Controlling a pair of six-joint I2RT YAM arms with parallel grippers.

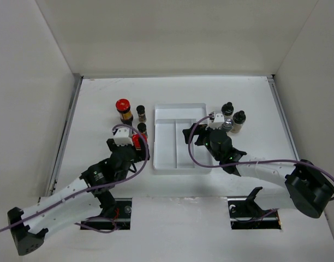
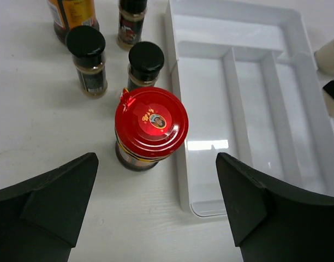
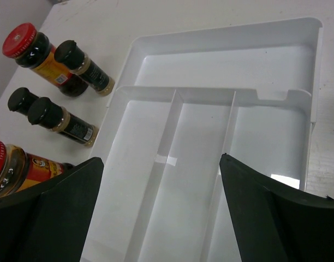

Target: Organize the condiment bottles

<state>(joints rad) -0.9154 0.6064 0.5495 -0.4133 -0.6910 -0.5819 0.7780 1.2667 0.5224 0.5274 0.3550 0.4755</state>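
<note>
White table (image 1: 101, 95); left end effector (image 2: 156, 158) agape over red-lidded jar (image 2: 151, 121).

Robotics lab booth, plain white walls (image 1: 183, 33), white table (image 1: 96, 93)

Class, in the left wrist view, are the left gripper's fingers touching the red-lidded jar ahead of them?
Apart. The left wrist view shows bare table between the red-lidded jar and both open fingers of the left gripper.

Red-lidded amber jar (image 2: 150, 128), black-capped jar (image 2: 87, 60) — white tray (image 2: 205, 185)
</note>
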